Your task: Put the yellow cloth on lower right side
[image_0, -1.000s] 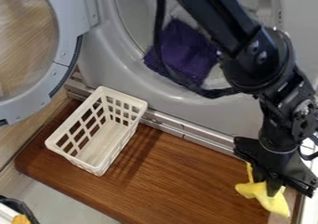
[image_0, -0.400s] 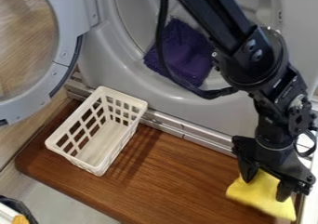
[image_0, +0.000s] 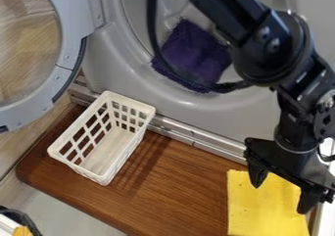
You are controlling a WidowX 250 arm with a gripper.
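The arm (image_0: 272, 49) is slanted from the top edge toward the lower right, its hand (image_0: 282, 190) pointed down with fingers parted over the cloth (image_0: 262, 215), spread on the bench's (image_0: 170, 196) right end.

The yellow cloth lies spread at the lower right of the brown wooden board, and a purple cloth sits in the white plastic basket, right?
Not quite: the camera view shows the purple cloth in the round opening of the grey machine, not in the basket. The rest is right.
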